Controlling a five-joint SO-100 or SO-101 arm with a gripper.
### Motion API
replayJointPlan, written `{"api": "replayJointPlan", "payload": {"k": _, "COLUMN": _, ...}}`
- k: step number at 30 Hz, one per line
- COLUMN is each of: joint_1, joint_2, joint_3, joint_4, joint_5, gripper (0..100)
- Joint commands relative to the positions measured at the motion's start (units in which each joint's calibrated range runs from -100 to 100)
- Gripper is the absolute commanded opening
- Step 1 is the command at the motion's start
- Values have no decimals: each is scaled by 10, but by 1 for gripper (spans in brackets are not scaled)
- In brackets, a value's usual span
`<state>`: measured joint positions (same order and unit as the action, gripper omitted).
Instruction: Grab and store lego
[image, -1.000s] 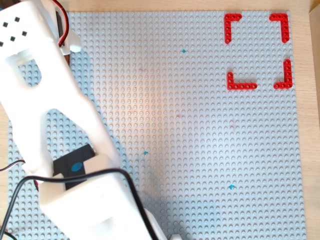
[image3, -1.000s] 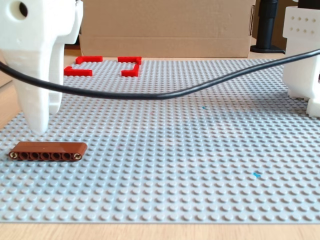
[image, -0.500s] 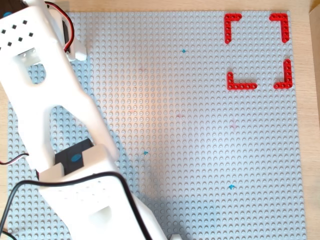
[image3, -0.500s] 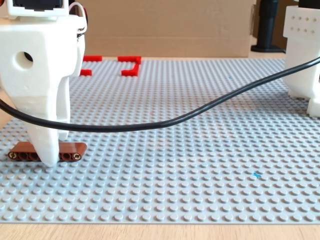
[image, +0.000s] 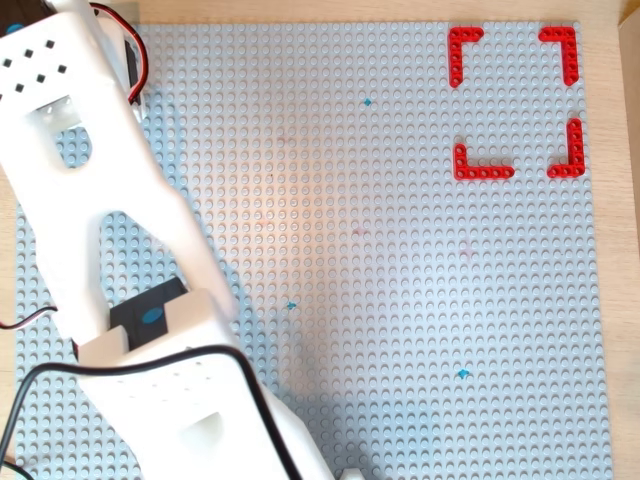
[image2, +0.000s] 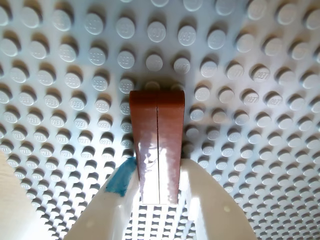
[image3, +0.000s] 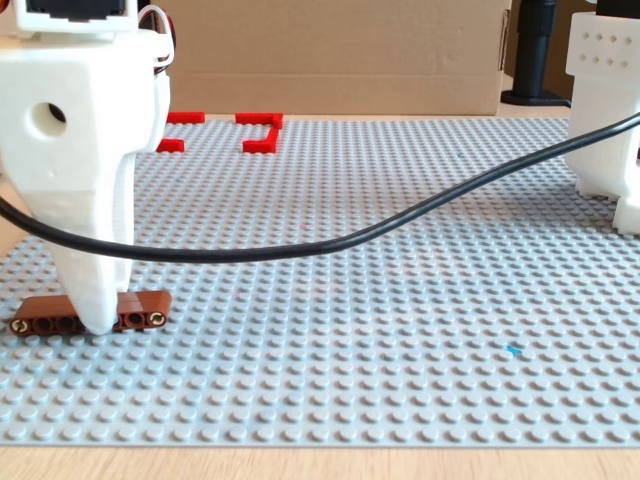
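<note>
Overhead looks straight down; fixed view low, table-level; wrist close, sharing baseplate (image: 400, 280).

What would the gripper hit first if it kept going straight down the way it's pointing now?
The grey baseplate. The gripper already straddles the reddish-brown lego beam, its fingertips apparently at stud level.

Long reddish-brown grooved lego brick (image2: 157, 145) lying on the grey studded baseplate (image2: 260, 75), flanked by two white gripper fingers (image2: 212, 205); blue tape patch (image2: 121, 178) on the left finger.
</note>
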<state>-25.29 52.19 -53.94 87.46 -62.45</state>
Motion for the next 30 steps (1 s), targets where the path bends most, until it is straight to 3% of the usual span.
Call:
{"api": "replayJointPlan", "payload": {"k": 1, "joint_1": 4, "joint_2": -5, "joint_3": -21, "joint_4": -10, "joint_5": -2, "gripper": 2}}
{"api": "replayJointPlan", "payload": {"k": 9, "joint_1": 3, "joint_2": -27, "joint_3": -50, "joint_4": 5, "joint_5": 0, "gripper": 2}}
{"api": "replayJointPlan", "payload": {"k": 16, "joint_1": 6, "joint_2": -88, "joint_3": -157, "joint_4": 118, "joint_5": -3, "gripper": 2}}
{"api": "replayJointPlan", "payload": {"k": 30, "joint_1": 26, "joint_2": -224, "joint_3": -150, "joint_4": 125, "joint_5": 7, "gripper": 2}}
